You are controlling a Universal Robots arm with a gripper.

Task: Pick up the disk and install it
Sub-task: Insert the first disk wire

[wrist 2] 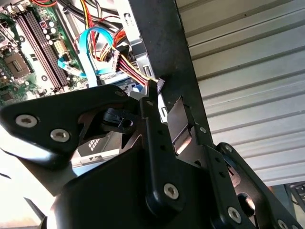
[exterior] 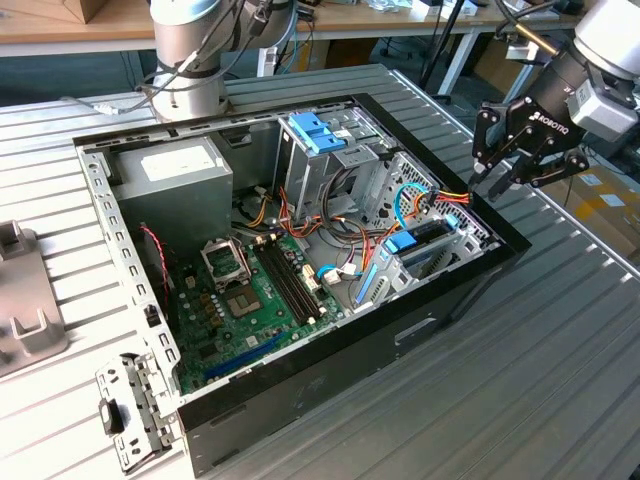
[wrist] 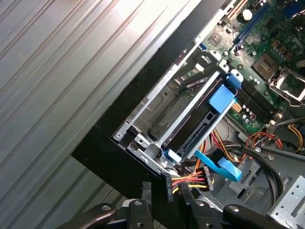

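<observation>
The claw (exterior: 527,160) is hovering empty, fingers only partly open, just outside the open computer case (exterior: 450,290) by the corner drive bay. The disk (wrist: 188,128) is sitting in that bay behind its blue tab. Judging by this, installation is looking nearly finished, with the seating needing a check.

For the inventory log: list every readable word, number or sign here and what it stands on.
Power supply label: print too small to read.
Motherboard: markings too small to read.
End effector: white maker's lettering on its body, not quoted.
Nothing else legible.
</observation>
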